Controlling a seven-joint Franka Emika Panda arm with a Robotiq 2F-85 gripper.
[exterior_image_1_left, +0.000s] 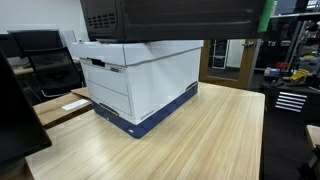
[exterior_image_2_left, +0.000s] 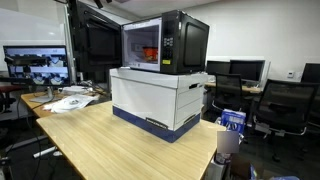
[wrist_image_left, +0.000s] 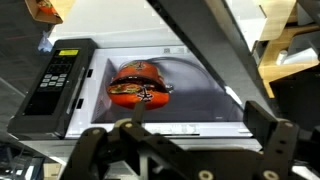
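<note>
Wrist view: we see fingers (wrist_image_left: 185, 150) apart, empty, at frame bottom, facing open microwave (wrist_image_left: 55, 82); orange-red item (wrist_image_left: 140, 86) sits centre-frame inside its cavity.

Even overhead office light, soft shadows; the wrist view's near fingers (wrist_image_left: 100, 150) blur.

From my end this looks like an office that doubles as a lab. A lit screen (exterior_image_2_left: 35, 62) sits at the left edge, with monitors (exterior_image_2_left: 245, 68) and black desk chairs (exterior_image_2_left: 290, 105) on the right. Papers (exterior_image_2_left: 65, 102) lie on a long wooden desk (exterior_image_1_left: 215, 135), and a drawer cabinet (exterior_image_1_left: 290, 100) stands far right.
</note>
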